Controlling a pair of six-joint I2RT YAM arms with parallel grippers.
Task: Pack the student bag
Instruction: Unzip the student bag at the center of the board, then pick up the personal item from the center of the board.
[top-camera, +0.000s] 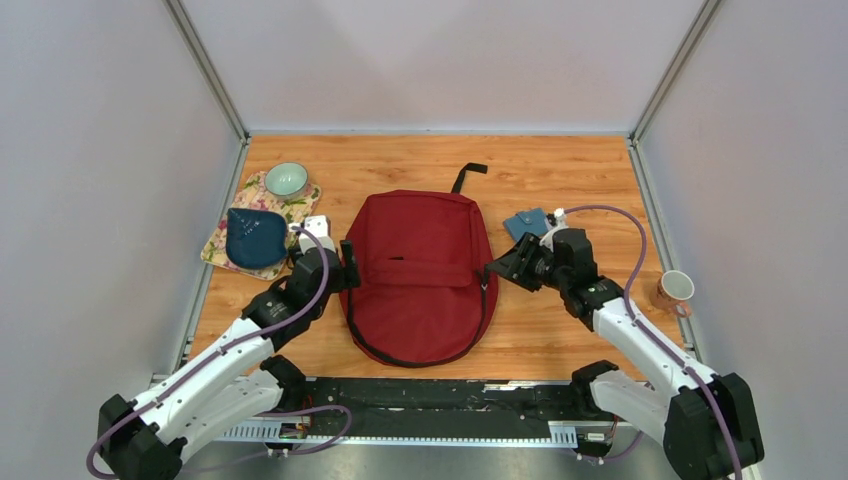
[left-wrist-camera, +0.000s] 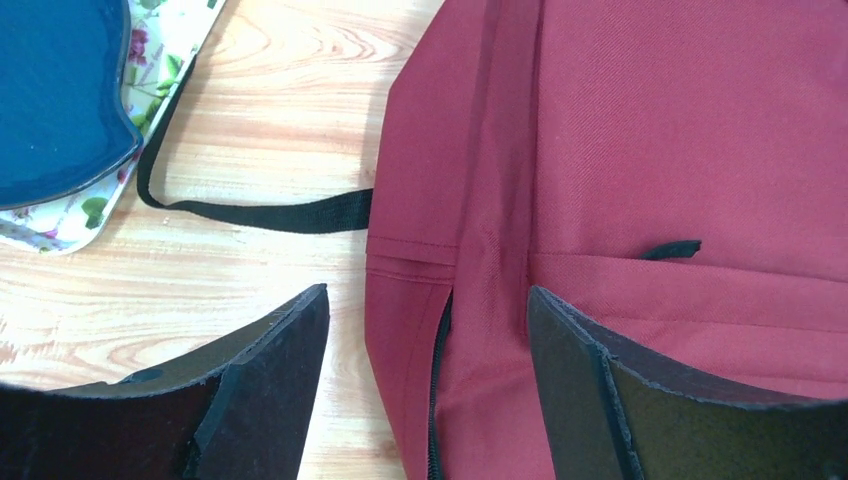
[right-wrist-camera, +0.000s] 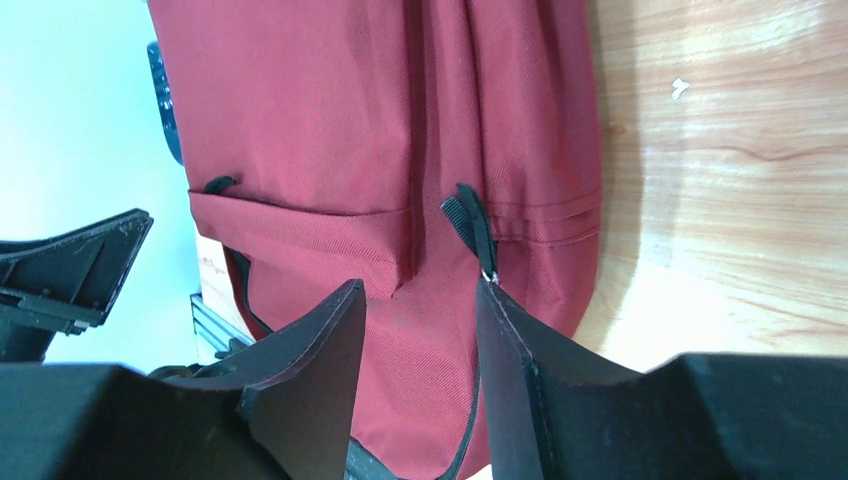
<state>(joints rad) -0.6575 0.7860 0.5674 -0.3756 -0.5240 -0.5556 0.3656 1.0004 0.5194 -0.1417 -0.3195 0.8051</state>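
One student bag (top-camera: 420, 280) between two empty tools — left tool (left-wrist-camera: 428, 300) wide apart, right tool (right-wrist-camera: 420, 290) half-parted — one bowl (top-camera: 286, 180), one mug (top-camera: 675, 290) aside.

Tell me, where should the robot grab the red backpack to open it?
Best guess: the black zipper pull sticking up off the student bag on its right edge. It stands clear of the flat fabric, so the right tool could pinch it, coming from that side.

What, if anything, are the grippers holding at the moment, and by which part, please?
Nothing is held: the left gripper and the right gripper both stand open at either side of the bag, clamping no fabric.
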